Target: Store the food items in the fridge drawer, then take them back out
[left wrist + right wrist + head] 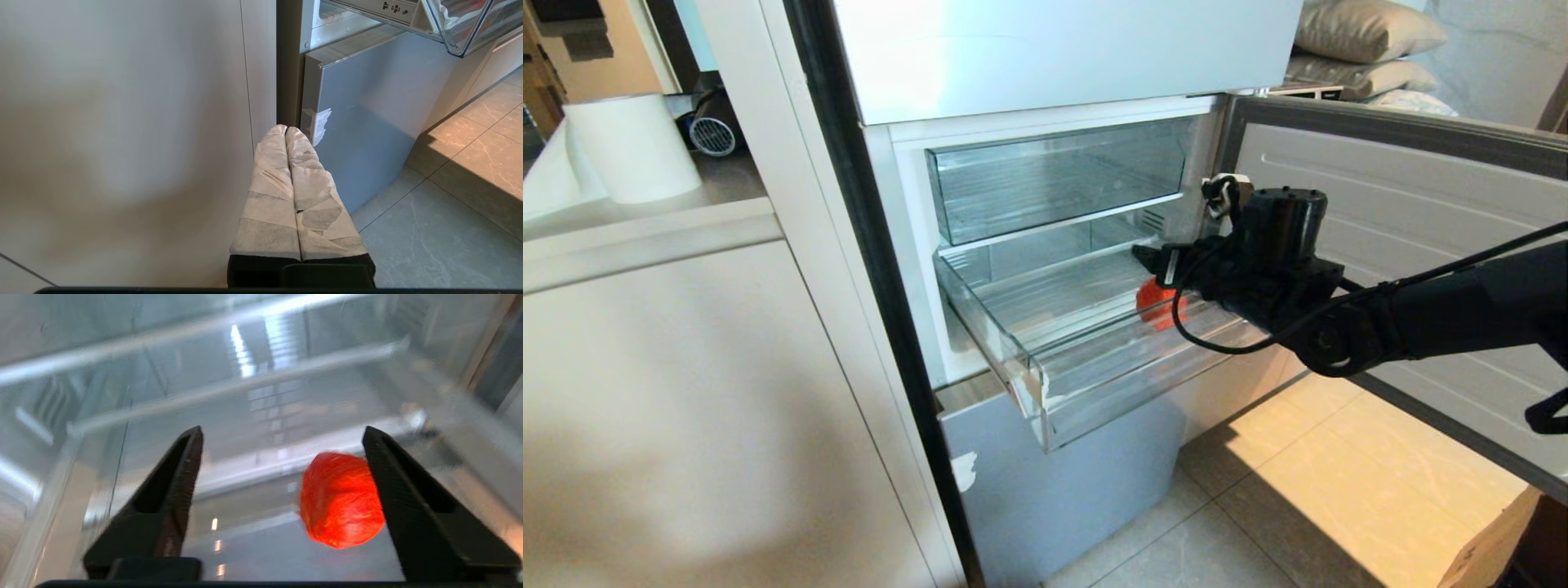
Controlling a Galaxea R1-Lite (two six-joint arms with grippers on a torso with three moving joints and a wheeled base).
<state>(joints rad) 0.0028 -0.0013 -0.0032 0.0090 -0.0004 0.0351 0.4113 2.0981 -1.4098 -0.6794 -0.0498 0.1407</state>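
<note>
So far only 1 red-orange food item (1156,304) shows, lying on the ribbed floor of the pulled-out fridge drawer (1045,384), right of centre in the head view, half hidden behind the robot's right arm. The right gripper (282,435) hangs over that drawer with its 2 black fingers (179,473) spread wide; in the right wrist view the food item (341,500) sits in the gap close against 1 finger, the lower right of that frame, and nothing is clamped. Whether the finger touches it I cannot tell.

Judging from this, the item is in the drawer, so at least part of the storing looks done. With the fingers apart right at it, this could be a release just made or a reach to lift it back out; the pictures do not settle which. The second food item is nowhere to be seen. The drawer stands open and so does the fridge door (1405,204) at the right of the head view.

The left gripper (286,130) is parked low beside the fridge's grey lower panel (367,122), its tape-wrapped fingers (271,196) pressed together on nothing, the drawer's corner showing at the upper right of its view.

What is left, as I read it: account for the second piece, then bring both out.
</note>
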